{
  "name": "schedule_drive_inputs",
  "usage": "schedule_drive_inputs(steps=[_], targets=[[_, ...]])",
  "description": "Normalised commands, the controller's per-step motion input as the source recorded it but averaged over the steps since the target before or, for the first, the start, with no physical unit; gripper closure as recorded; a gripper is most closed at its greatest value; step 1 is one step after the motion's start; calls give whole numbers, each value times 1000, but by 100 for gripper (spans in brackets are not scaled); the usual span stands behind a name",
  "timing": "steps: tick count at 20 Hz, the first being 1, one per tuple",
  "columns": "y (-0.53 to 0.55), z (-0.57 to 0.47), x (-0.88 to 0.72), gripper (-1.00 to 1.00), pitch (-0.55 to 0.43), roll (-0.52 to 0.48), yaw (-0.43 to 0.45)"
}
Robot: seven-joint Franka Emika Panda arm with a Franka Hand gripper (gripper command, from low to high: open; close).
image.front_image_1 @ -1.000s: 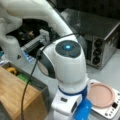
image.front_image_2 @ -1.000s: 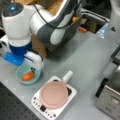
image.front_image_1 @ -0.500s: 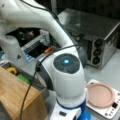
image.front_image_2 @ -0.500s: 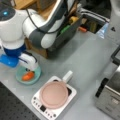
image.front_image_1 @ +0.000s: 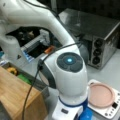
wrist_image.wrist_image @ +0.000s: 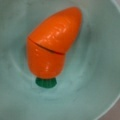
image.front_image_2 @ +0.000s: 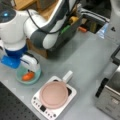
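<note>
An orange toy carrot [wrist_image.wrist_image: 51, 43] with a cut line across it and a green stub [wrist_image.wrist_image: 45, 82] lies in a pale teal bowl [wrist_image.wrist_image: 100, 75]. It fills the wrist view from close above, and no fingers show there. In a front view the gripper [image.front_image_2: 29, 72] hangs straight over the bowl [image.front_image_2: 18, 75], its white hand just above the carrot [image.front_image_2: 28, 76]. In a front view only the hand's top [image.front_image_1: 66, 113] shows, under the big white wrist; bowl and carrot are hidden there.
A white square base with buttons carries a round pink plate [image.front_image_2: 53, 95] [image.front_image_1: 101, 95] beside the bowl. A silver oven [image.front_image_1: 100, 32] stands behind. A wooden block [image.front_image_1: 15, 95] and a bin of toy food [image.front_image_2: 72, 20] lie near the arm. A black mat [image.front_image_2: 10, 107] borders the table.
The wrist has sunk lower over the bowl and shifted slightly toward a front view's left. The carrot still lies in the bowl.
</note>
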Motion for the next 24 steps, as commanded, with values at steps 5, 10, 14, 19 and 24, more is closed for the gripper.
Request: schedule_drive_inputs(steps=[5,10,14,19,24], targets=[[194,-197,0,-100,-3,90,-191],[13,-171,6,-100,-85,69,-100],[-162,-55,-5,-100,-100,73,-46],[-200,-4,-25,-100,-89,85,-6],[-144,-33,-42,-100,-86,89,13]])
